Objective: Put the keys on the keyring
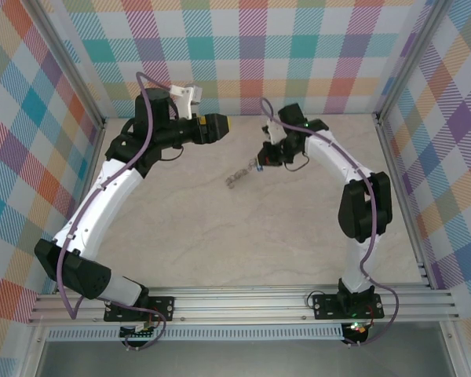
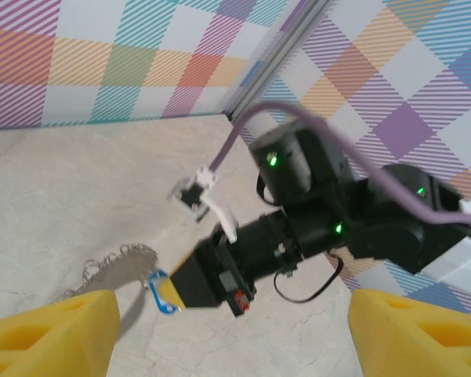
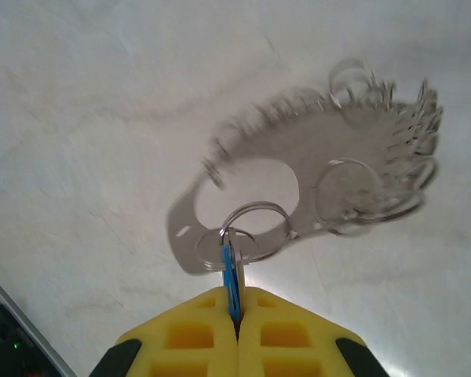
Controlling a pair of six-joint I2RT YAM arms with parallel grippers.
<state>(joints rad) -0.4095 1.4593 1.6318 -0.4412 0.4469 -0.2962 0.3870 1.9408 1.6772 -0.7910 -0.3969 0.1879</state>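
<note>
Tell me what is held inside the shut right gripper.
The blue-tagged key sits pinched between the right gripper's yellow fingers, its upper end on a small ring at the keyring's edge. The key's lower part is covered by the fingers.

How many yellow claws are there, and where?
2. The left claw is open above the table's far left side; the right claw, near the middle, is shut on the blue-tagged key beside the keyring. None seems hidden.
</note>
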